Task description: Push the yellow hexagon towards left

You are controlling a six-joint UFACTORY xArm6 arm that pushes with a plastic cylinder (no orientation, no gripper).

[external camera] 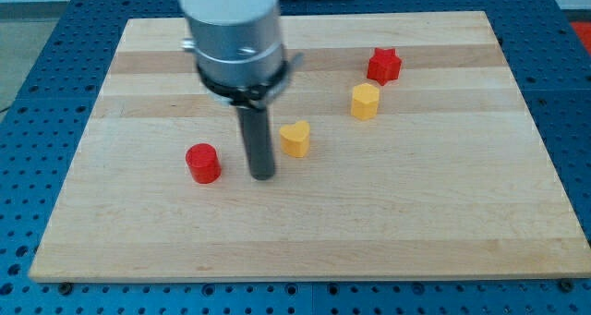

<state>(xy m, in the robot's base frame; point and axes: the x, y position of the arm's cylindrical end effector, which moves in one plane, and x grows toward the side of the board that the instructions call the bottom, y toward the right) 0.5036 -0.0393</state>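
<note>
Right of centre on the board, upper half, you've got the yellow hexagon [366,102], standing flat w/ bare wood all round it. Closest neighbour is the red star [384,66], just up and to the view's right of it, near but apart. To the view's left and a bit lower sits the yellow heart [295,139], w/ a clear strip of wood between it and the hexagon. My tip [263,175] is further left again, down on the board just left of the heart, not touching it, and well apart from the hexagon. The red cylinder [203,163] sits left of the tip, near it, w/ a gap. There's no hand on this arm, just the straight rod, so nothing is pinched or held. The wooden board [305,246] has its lowest part bare, and the hexagon is well in from the top and right edges. The arm's grey housing [235,29] covers part of the board's top-left.
</note>
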